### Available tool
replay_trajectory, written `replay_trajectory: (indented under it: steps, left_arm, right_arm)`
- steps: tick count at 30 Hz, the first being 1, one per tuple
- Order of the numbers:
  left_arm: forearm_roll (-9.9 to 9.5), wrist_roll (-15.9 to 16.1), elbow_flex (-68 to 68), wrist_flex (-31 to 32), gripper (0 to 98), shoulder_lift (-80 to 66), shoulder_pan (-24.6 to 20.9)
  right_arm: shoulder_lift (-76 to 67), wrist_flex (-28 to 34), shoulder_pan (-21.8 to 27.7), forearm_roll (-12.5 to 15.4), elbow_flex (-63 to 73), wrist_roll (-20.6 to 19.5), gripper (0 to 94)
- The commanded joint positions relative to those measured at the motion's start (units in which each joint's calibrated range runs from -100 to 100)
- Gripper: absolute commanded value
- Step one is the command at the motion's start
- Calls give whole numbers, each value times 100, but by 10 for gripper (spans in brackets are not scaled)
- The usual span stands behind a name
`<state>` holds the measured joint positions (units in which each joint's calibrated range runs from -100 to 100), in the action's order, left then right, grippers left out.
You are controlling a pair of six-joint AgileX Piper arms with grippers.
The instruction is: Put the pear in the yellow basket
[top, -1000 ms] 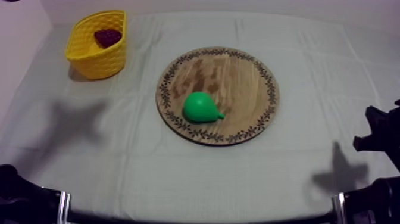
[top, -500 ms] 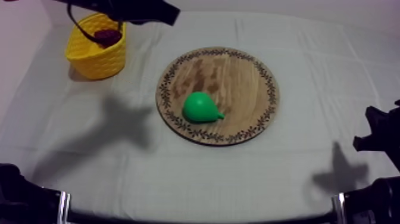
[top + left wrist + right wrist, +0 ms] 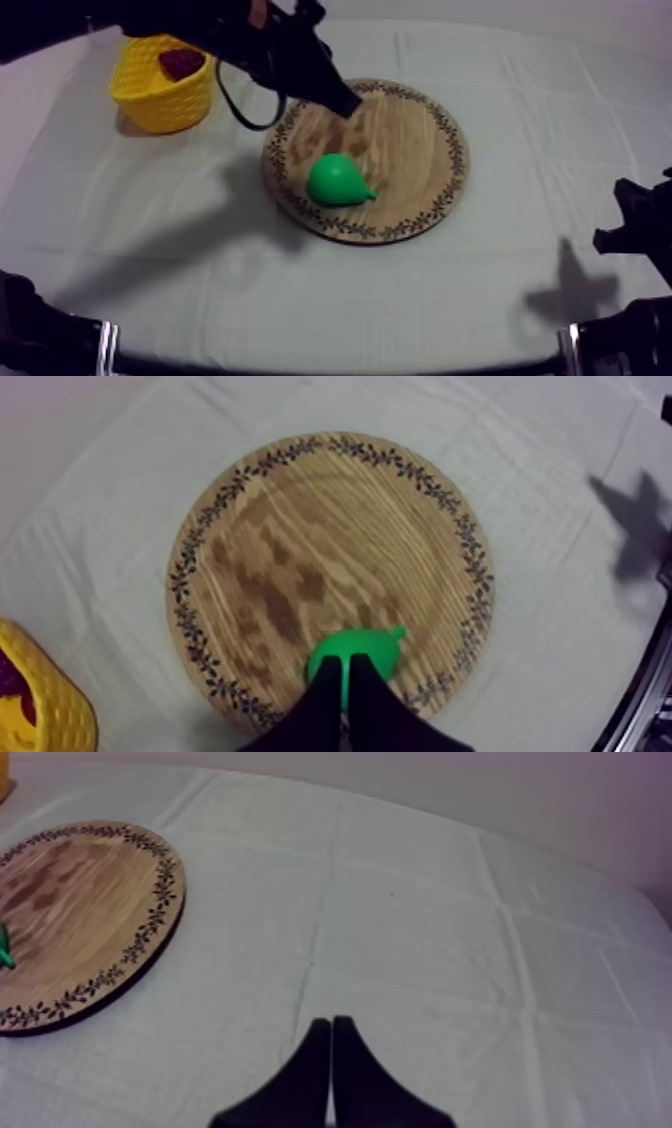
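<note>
Topping one board (image 3: 420,150), one pear (image 3: 338,181); one basket (image 3: 150,98); left hand (image 3: 346,668), right hand (image 3: 331,1030) each closed.

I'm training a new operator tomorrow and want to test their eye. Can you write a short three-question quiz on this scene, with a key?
1. True or false: the pear lies on the wooden board.
2. The left gripper is over: A the wooden board, B bare cloth, C the table's edge.
3. Fill in: the right gripper, with its fingers lying together, is ___.
Key: 1 true; 2 A; 3 shut.
</note>
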<state>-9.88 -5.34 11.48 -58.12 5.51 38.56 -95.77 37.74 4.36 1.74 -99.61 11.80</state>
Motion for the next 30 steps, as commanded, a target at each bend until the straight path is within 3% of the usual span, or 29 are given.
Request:
replay_trajectory:
  steps: [1, 8, 15, 18, 21, 27, 30]
  left_arm:
    - [15, 58, -15, -2, 0, 195, 4]
    - [192, 508, -26, -60, 0, 572, 0]
    - [305, 745, -122, -181, 0, 681, 10]
    - [326, 764, -161, -251, 47, 702, 12]
    - [314, 641, -199, -337, 214, 714, -2]
    - [313, 529, -219, -657, 729, 719, -60]
    - [350, 637, -210, -915, 874, 719, -64]
  right_arm:
    - [1, 0, 0, -1, -5, 0, 5]
    - [1, 0, 0, -1, -5, 0, 5]
    - [1, 0, 0, -1, -5, 0, 5]
    - [1, 0, 0, -1, -5, 0, 5]
    - [1, 0, 0, -1, -5, 0, 5]
    - [1, 0, 0, -1, -5, 0, 5]
    - [1, 0, 0, -1, -5, 0, 5]
